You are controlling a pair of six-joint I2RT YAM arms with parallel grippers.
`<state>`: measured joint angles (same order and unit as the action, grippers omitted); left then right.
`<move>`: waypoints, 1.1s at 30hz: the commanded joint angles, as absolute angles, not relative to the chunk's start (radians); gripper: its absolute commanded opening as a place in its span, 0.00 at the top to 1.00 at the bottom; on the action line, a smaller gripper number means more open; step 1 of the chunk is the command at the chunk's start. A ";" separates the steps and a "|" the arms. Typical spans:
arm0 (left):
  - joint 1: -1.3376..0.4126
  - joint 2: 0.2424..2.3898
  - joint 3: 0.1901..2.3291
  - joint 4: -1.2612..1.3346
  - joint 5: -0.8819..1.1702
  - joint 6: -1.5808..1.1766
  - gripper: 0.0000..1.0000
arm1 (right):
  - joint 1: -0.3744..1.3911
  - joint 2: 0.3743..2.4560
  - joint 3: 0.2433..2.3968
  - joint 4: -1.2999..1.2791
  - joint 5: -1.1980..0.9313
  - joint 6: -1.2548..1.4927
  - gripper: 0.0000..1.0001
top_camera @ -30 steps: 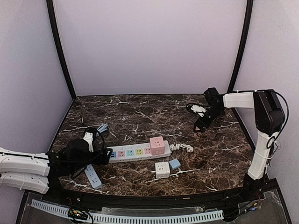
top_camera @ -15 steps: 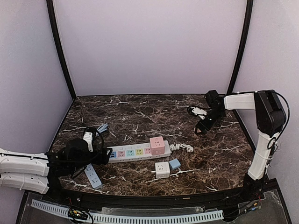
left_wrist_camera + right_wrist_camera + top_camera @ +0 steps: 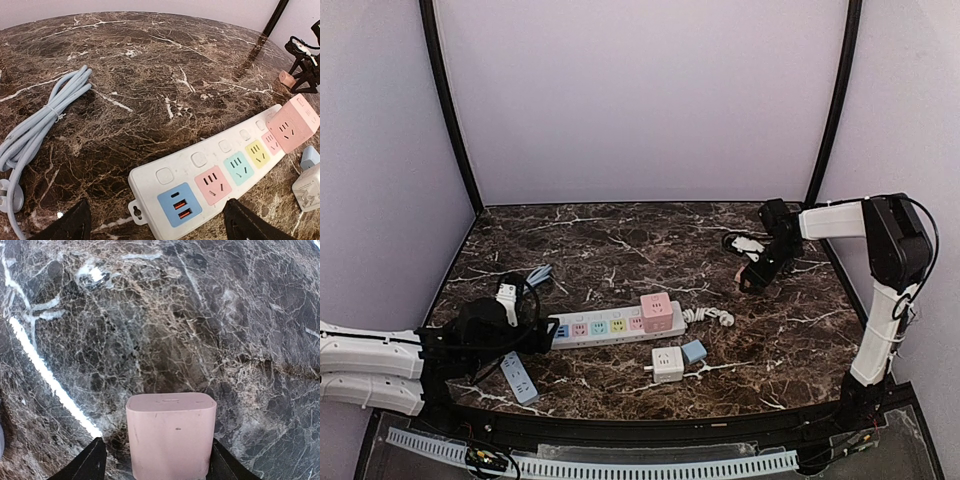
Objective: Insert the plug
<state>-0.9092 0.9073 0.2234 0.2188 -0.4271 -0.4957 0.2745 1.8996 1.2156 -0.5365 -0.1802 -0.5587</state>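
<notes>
A small pink plug [image 3: 170,435] stands on the dark marble table at the back right; it also shows in the left wrist view [image 3: 287,79]. My right gripper [image 3: 758,278] is open and low over it, one finger on each side, with a small gap on the left. A white power strip [image 3: 610,326] with coloured sockets lies at the front centre, with a pink cube adapter [image 3: 657,312] on its right end. My left gripper [image 3: 535,335] is open, its fingers above the table near the strip's left end with the blue USB panel [image 3: 179,205].
A light blue cable bundle [image 3: 40,120] lies left of the strip. A white cube adapter [image 3: 667,363] and a small blue plug [image 3: 694,351] sit in front of the strip. A small white strip [image 3: 519,378] lies front left. A coiled white cord [image 3: 710,316] lies right of the strip.
My right gripper has moved a little right and down toward the table, closing in over the pink plug. The left arm and the power strip have not moved.
</notes>
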 commanded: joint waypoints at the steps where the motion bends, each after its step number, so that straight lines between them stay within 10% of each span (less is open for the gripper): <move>1: -0.914 0.887 0.204 0.214 -0.425 -0.481 0.08 | 0.268 1.891 1.196 -0.502 -0.163 -0.545 0.35; 33: -0.914 0.847 0.199 0.196 -0.426 -0.476 0.04 | 0.344 1.769 1.226 -0.474 -0.143 -0.505 0.83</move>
<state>-0.9092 0.8623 0.2123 0.2176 -0.4271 -0.4885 0.2867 1.8664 1.2041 -0.4942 -0.1551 -0.5209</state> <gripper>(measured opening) 0.940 0.414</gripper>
